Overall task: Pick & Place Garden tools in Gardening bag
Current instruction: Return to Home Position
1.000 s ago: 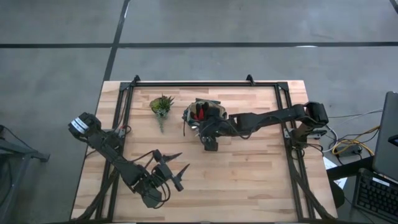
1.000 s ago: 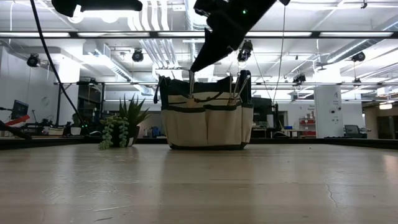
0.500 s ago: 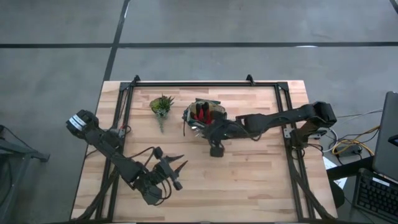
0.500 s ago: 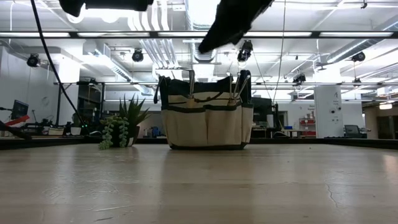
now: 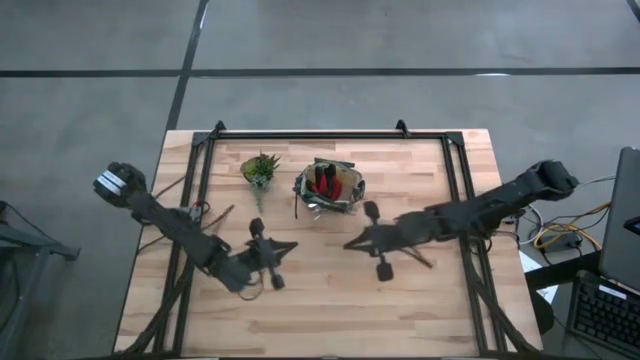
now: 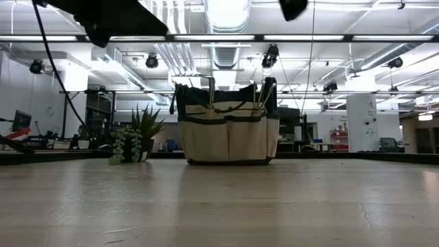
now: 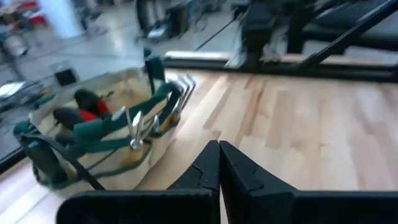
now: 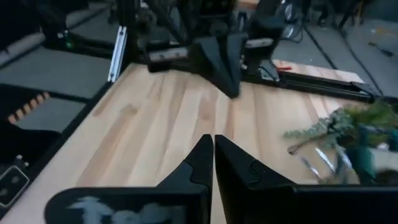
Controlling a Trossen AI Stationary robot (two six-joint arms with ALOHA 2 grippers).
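The tan gardening bag (image 5: 330, 188) with green trim stands upright on its base at the table's far middle, also in the low view (image 6: 228, 134). The garden tools are inside it: a red glove (image 7: 92, 112) and metal fork tines (image 7: 180, 84) stick out of the top. My left gripper (image 5: 290, 245) hovers shut and empty near and left of the bag, pointing right. My right gripper (image 5: 350, 243) hovers shut and empty near and right of the bag, pointing left. The two tips face each other in front of the bag.
A small spiky green plant (image 5: 260, 168) stands left of the bag, also in the low view (image 6: 137, 137). Black frame rails (image 5: 205, 150) run along the table's left, far and right sides. Bare wood (image 5: 330, 310) lies near the front edge.
My right gripper has drawn back from above the bag, rising and moving toward the table's near edge. My left gripper has shut its spread fingers and turned a little, staying in about the same spot. The bag has stayed where it was.
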